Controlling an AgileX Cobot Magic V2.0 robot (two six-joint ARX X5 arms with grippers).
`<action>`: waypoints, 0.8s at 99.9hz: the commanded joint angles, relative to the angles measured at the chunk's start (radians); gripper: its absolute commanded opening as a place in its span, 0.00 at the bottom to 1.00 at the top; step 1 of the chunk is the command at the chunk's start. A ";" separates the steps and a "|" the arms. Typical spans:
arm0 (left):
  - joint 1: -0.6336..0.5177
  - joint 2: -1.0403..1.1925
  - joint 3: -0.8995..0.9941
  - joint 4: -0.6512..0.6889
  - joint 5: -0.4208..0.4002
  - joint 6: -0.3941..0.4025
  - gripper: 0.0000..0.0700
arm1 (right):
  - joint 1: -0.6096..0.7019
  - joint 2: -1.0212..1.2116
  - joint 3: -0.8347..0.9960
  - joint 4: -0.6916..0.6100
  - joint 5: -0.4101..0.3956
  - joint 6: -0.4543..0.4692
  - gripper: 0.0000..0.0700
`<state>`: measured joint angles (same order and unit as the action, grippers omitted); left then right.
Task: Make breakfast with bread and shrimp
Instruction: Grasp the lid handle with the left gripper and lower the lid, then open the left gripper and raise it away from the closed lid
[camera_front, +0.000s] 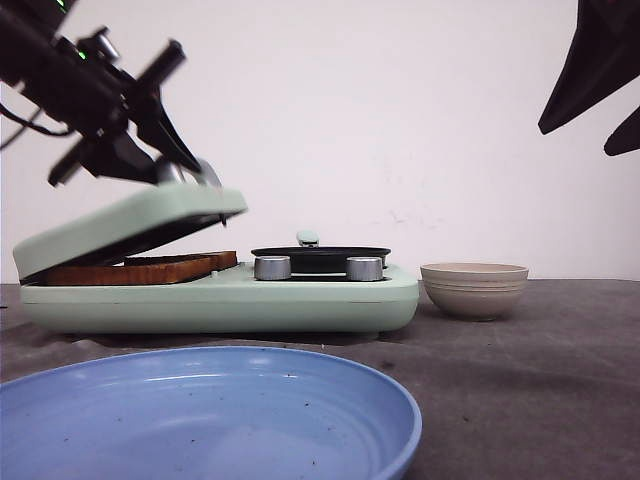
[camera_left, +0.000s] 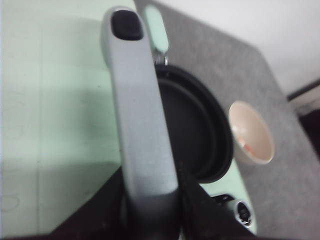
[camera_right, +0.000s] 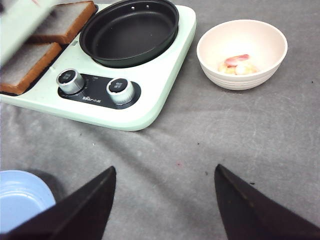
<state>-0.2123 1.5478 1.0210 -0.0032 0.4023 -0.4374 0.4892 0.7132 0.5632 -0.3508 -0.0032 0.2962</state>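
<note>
Two slices of bread (camera_right: 64, 23) lie side by side on the left plate of a mint-green breakfast maker (camera_front: 300, 300); from the front the bread (camera_front: 140, 268) shows as a brown crust edge under the half-raised lid (camera_front: 120, 225). My left gripper (camera_front: 185, 165) is shut on the lid's grey handle (camera_left: 140, 110), its fingers (camera_left: 195, 200) pressed to both sides. The shrimp (camera_right: 236, 63) lies in the beige bowl (camera_right: 272, 35) to the right of the appliance. My right gripper (camera_right: 165, 170) hangs open high above the table, holding nothing.
An empty black pan (camera_right: 130, 30) sits on the appliance's right half, with two silver knobs (camera_right: 70, 80) in front. A blue plate (camera_front: 200, 420) lies at the near edge. The beige bowl (camera_front: 474, 290) stands just right of the appliance on grey cloth.
</note>
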 joint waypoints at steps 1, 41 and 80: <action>0.012 0.060 -0.032 -0.126 -0.071 -0.021 0.00 | 0.006 0.004 0.003 0.005 0.000 0.011 0.54; -0.024 0.104 -0.031 -0.132 -0.109 0.003 0.02 | 0.006 0.004 0.003 0.005 0.001 0.011 0.54; -0.023 0.104 -0.025 -0.132 -0.098 -0.001 0.66 | 0.006 0.004 0.003 -0.002 0.001 0.012 0.54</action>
<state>-0.2382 1.5936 1.0222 -0.0437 0.3367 -0.4118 0.4892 0.7132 0.5632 -0.3550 -0.0029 0.2962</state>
